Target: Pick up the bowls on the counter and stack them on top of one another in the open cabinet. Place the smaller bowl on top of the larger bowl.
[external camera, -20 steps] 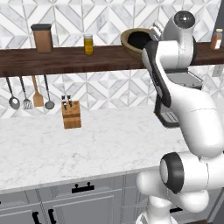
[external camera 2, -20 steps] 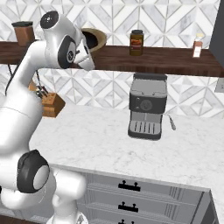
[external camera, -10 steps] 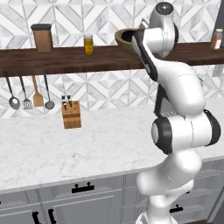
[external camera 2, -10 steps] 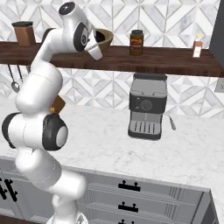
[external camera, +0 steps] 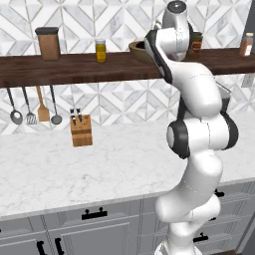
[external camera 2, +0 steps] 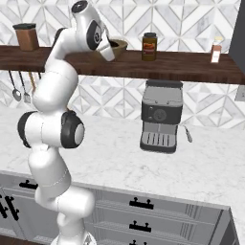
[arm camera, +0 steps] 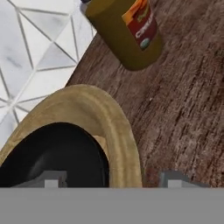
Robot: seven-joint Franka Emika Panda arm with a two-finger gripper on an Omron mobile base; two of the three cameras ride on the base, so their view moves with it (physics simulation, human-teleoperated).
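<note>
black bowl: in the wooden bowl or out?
In. The hand view shows the black bowl sitting inside the wooden bowl, whose rim curves around it, on the dark wooden shelf.

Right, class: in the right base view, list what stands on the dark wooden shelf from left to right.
Brown canister → wooden bowl, partly behind the arm → dark jar with a red label → small white bottle with a red band.
</note>
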